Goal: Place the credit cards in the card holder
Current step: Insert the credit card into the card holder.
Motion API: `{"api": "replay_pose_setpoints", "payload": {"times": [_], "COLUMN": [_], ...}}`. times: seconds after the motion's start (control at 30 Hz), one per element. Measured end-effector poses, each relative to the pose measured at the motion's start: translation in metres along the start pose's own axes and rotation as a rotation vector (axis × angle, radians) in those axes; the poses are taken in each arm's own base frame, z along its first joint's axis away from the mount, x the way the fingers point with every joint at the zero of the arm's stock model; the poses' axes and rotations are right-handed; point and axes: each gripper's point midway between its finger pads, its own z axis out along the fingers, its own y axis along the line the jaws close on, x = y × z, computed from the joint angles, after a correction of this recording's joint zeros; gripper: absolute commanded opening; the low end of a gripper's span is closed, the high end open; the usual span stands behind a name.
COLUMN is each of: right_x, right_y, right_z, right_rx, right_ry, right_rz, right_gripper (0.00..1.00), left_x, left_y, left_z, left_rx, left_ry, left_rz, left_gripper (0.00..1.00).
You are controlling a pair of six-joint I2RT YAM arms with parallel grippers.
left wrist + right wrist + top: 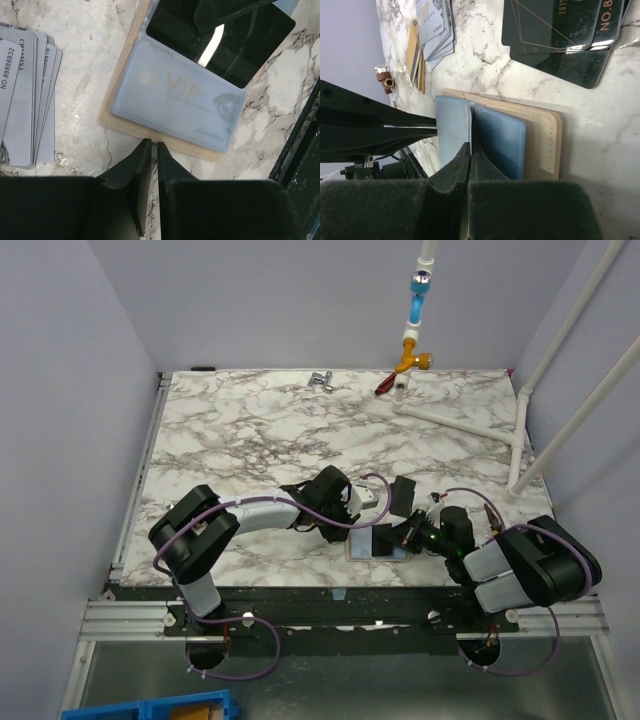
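Observation:
The tan card holder (165, 142) (362, 551) lies open near the table's front edge. A pale VIP card (175, 97) sits in its clear pocket. My right gripper (471, 150) is shut on a black card (225, 50), which lies flat over the holder's right half. In the right wrist view this card shows only as a thin white edge. My left gripper (150, 145) is shut to a thin slit with nothing in it, its tips at the holder's near tan border. More credit cards, grey (25, 95) and gold (415, 52), lie fanned beside the holder.
Black cards (560, 35) (403, 495) lie on the marble beyond the holder. The table's dark front rail (300, 150) runs close by. A white pipe frame (470, 420) and a small metal fitting (320, 380) stand at the back.

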Motion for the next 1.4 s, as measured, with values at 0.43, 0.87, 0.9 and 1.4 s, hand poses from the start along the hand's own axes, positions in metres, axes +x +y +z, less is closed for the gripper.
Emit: {"api": "replay_pose_setpoints", "payload": {"times": [0.43, 0.87, 0.9, 1.4], "right_x": [0.007, 0.010, 0.011, 0.007], "right_y": [0.000, 0.003, 0.004, 0.039], "right_z": [0.008, 0.011, 0.013, 0.029], "right_rx": [-0.033, -0.042, -0.044, -0.040], "right_ry": [0.032, 0.061, 0.068, 0.095], "right_rz": [0.015, 0.014, 0.010, -0.104], "right_gripper": [0.01, 0.17, 0.23, 0.80], "left_x": [0.001, 0.002, 0.002, 0.005], "left_y": [0.000, -0.001, -0.001, 0.007], "left_z": [0.000, -0.001, -0.001, -0.006], "left_rx": [0.002, 0.003, 0.003, 0.003], "left_ry": [0.004, 0.008, 0.008, 0.012], "left_rz": [-0.001, -0.002, -0.002, -0.036], "left_gripper": [0.10, 0.09, 0.09, 0.07]}}
